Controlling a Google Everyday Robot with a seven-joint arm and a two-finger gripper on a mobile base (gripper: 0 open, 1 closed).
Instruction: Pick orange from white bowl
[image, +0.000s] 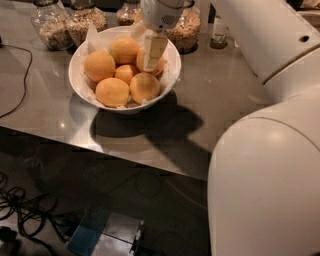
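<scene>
The white bowl (80, 87), lined with crinkled white paper, stands on the grey counter at the upper left. It holds several large oranges and one smaller one (126, 73) in the middle. My gripper (152, 52) reaches down into the right side of the bowl from above. It hangs against the back right orange (161, 64), which it mostly hides. It is just behind the front right orange (145, 87). Other large oranges lie at the left (99, 65), back (124, 50) and front (112, 92).
Glass jars of nuts and grains (50, 27) stand behind the bowl, one (186, 30) right behind my gripper, with a small bottle (219, 35) beside it. A black cable (20, 85) runs along the counter's left. My white arm and body (265, 165) fill the right side.
</scene>
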